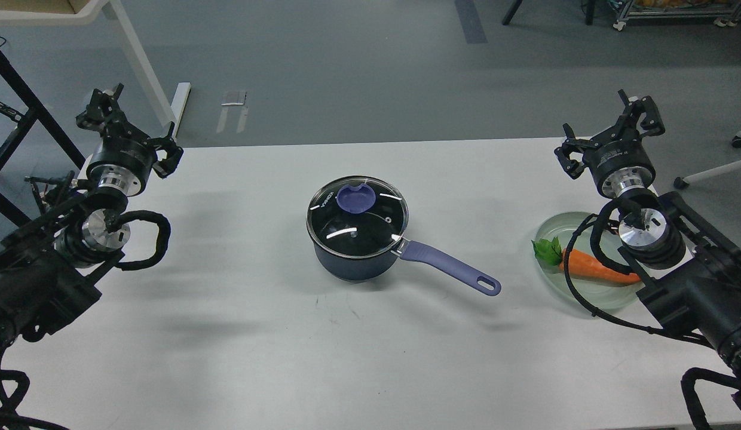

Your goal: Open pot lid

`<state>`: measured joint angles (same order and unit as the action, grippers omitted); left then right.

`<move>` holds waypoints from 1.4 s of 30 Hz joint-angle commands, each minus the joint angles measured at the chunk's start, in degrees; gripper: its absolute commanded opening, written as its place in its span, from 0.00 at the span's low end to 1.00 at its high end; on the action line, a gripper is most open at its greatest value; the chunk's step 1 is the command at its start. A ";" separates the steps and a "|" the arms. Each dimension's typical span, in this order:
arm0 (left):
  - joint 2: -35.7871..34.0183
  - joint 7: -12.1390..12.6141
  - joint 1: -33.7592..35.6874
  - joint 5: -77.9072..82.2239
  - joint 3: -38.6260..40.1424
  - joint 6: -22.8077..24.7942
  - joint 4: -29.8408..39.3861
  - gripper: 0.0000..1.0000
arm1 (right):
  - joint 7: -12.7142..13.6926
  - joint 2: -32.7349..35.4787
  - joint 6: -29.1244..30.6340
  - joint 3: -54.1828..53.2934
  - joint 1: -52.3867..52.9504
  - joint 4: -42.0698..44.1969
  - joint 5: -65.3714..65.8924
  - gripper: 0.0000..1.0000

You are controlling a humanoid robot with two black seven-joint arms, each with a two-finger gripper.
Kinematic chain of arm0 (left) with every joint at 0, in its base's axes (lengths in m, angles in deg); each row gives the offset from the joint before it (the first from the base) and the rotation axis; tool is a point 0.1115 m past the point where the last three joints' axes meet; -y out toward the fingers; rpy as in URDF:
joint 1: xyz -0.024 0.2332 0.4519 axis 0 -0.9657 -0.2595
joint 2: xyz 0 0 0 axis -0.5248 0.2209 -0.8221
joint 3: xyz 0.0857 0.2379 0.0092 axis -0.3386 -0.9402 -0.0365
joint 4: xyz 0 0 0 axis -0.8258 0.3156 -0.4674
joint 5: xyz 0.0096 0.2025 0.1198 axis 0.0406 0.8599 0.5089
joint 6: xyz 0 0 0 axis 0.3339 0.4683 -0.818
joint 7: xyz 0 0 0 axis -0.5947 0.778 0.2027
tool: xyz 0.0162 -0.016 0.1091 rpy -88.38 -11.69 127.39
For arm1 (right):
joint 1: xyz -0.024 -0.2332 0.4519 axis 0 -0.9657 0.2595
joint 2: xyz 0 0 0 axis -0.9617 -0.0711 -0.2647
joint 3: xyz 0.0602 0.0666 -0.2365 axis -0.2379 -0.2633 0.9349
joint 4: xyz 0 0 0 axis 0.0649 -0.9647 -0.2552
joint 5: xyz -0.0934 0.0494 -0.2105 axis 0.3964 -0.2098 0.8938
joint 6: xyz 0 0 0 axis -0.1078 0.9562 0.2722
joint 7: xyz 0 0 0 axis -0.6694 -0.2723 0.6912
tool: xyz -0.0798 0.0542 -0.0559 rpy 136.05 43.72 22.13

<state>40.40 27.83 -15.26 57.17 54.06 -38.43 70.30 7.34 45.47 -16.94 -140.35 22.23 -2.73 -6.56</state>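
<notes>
Still lidded — pot (358, 257); both grippers wide apart, empty: left (131, 128), right (609, 128). Pinch knob (355, 198) centrally, raise lid (357, 218) straight up.

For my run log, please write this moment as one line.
lid: on pot | left hand: open, away | right hand: open, away | carrot: in dish

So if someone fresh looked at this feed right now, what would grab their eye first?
Probably the pot at the table's centre, glass lid on, lavender handle pointing right. Next, the carrot in the glass dish at right. The left gripper and right gripper hang open on either side.
</notes>
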 commanded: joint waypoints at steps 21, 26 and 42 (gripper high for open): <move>-3.02 3.56 -0.46 2.97 -0.84 0.12 6.95 0.99 | -0.38 19.13 2.87 47.16 24.24 -13.58 11.75 1.00; -2.93 3.64 -0.11 8.24 -0.84 -0.14 7.12 0.99 | -0.38 21.24 2.35 60.35 35.75 -20.70 26.51 1.00; -6.01 3.82 -0.46 10.28 -1.11 0.12 13.89 0.99 | -0.29 8.24 -5.47 99.83 58.89 -39.16 57.21 0.98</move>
<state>34.48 31.73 -15.68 67.43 52.95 -38.31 83.85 6.96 56.54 -21.14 -44.26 79.79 -39.68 47.58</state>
